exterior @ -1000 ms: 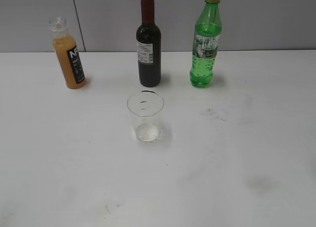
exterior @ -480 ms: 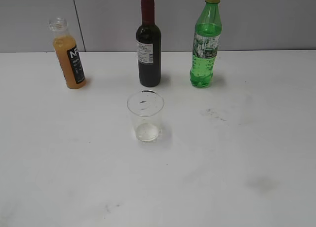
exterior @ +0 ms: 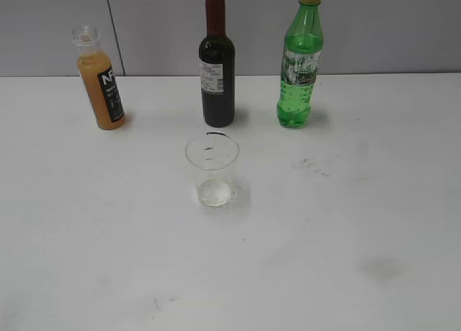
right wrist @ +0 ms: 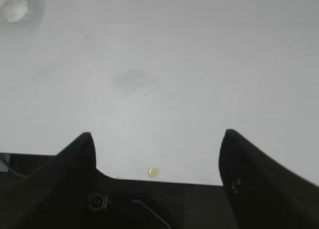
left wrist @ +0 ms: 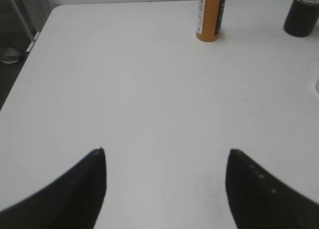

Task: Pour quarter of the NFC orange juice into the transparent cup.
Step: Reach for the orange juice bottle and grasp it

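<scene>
Nothing grasped yet; both arms' fingers spread, empty; uncapped clear plastic orange juice bottle (exterior: 101,83) at ten o'clock from clear tapered tumbler (exterior: 212,170); next, left gripper (left wrist: 165,162) reaches bottle.

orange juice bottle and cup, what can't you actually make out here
- NFC orange juice: label text too small in the exterior view; in the left wrist view the top edge cuts off everything above its lower body.
- Transparent cup: contents unclear through the glass; the left wrist view shows only a sliver at the right edge.
- Both arms: outside the exterior view.
</scene>
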Robot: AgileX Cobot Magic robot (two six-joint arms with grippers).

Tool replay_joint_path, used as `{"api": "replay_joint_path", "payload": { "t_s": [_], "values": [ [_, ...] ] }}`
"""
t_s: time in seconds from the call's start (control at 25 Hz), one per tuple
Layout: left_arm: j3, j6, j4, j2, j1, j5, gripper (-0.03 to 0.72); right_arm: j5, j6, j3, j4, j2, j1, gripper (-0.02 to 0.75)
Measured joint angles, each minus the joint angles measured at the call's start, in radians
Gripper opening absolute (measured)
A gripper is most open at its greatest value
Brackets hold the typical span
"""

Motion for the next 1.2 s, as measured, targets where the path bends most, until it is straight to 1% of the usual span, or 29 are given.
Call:
{"api": "replay_joint_path", "payload": {
  "t_s": [0.4, 0.56, 1.2],
  "values": [
    [0.000, 0.000, 0.000, 0.000, 0.000, 0.000, 0.569, -0.004, -0.001, 0.004, 0.000, -0.257, 0.000, 0.576],
    [0.000, 0.000, 0.000, 0.000, 0.000, 0.000, 0.569, -0.006, -0.004, 0.004, -0.003, -0.270, 0.000, 0.559],
    [0.000, 0.000, 0.000, 0.000, 0.000, 0.000, 0.569, -0.049, -0.004, 0.024, -0.018, -0.270, 0.000, 0.557]
  ]
}}
